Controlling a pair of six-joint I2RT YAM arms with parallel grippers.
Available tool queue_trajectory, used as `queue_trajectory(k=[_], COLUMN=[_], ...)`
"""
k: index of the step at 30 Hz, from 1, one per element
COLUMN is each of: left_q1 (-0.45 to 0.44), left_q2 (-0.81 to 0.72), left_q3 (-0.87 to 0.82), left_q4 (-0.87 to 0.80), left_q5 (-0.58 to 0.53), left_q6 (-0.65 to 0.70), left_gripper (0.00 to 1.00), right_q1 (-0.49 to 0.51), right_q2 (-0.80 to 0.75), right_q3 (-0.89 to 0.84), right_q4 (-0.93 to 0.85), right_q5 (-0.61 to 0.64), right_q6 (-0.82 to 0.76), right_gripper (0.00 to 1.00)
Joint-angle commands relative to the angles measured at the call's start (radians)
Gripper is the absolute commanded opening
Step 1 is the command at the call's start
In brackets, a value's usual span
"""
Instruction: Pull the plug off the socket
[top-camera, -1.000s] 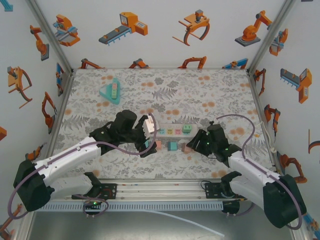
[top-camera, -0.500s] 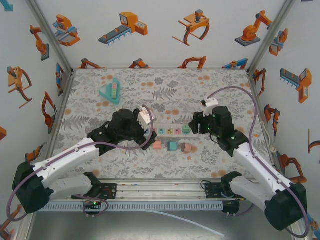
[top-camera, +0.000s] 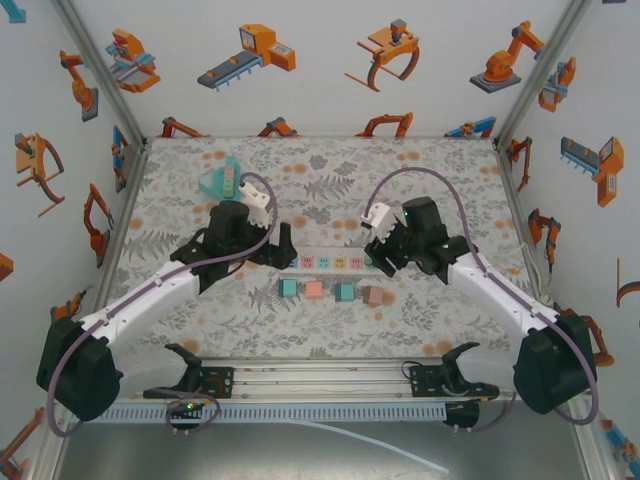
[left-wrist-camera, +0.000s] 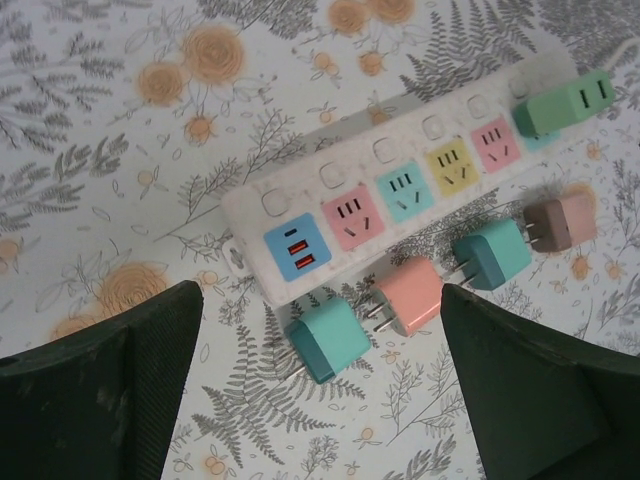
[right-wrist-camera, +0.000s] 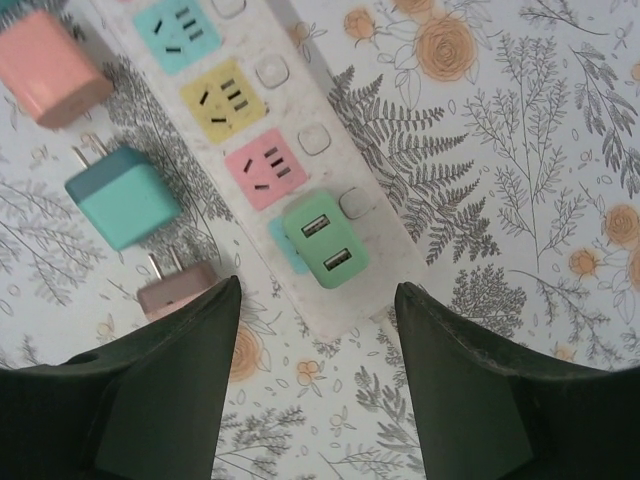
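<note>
Sitting in the last socket at the right end of the power strip (right-wrist-camera: 300, 110), the green plug (right-wrist-camera: 325, 243) is right under the right pincer (right-wrist-camera: 315, 290). Its fingers stand partly open, one on each side, not touching the plug. The strip runs left to right. The left pincer (left-wrist-camera: 320, 295) hangs wide open above the strip's left end. Four loose plugs (left-wrist-camera: 412, 295) lie along its near side, the brownish plug (right-wrist-camera: 178, 288) closest

A robotics lab test cell is shown. The table (top-camera: 400, 170), w/ floral cover, is boxed in on 3 sides by white walls (top-camera: 330, 110) plastered w/ robot-arm stickers (top-camera: 250, 52) and framed by alu. posts (top-camera: 82, 30). Along its near edge a metal rail (top-camera: 320, 375) is fixed, w/ left arm (top-camera: 150, 300) and right arm (top-camera: 500, 295) mounted.
</note>
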Motion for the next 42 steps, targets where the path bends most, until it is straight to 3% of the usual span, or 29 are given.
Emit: queue_trajectory(k=[1,4,14,24,32,42], left_q1=[0.01,0.01,0.01,0.007,-0.004,-0.027], left_q2=[0.05,0.115,0.299,0.44,0.508,0.567], left_q3=[0.065,0.115,0.203,0.241,0.253,0.274], left_q4=[-0.045,-0.099,-0.109,-0.152,-0.165,-0.252], left_q5=[-0.024,-0.064,-0.026,-0.053,-0.048,-0.184], left_q6=[-0.102,-0.113,-0.129,-0.109,-0.097,-0.05], left_gripper=[0.94,0.94,0.91,0.82,0.82,0.82], right_q1=[0.007,0.012,0.038,0.05,0.056,0.06], right_q2=[0.032,0.059,0.148,0.237,0.258,0.246], right_q3=[0.061,0.076,0.076,0.094,0.105,0.118], right_q4=[-0.048,-0.054,0.008,0.027,0.035,0.049], right_q5=[0.023,0.028,0.012,0.042,0.031,0.009], right_q6=[-0.15,-0.193,-0.281,-0.309,-0.31,-0.31], right_gripper=[0.6,0.6,0.59,0.53,0.46,0.38])
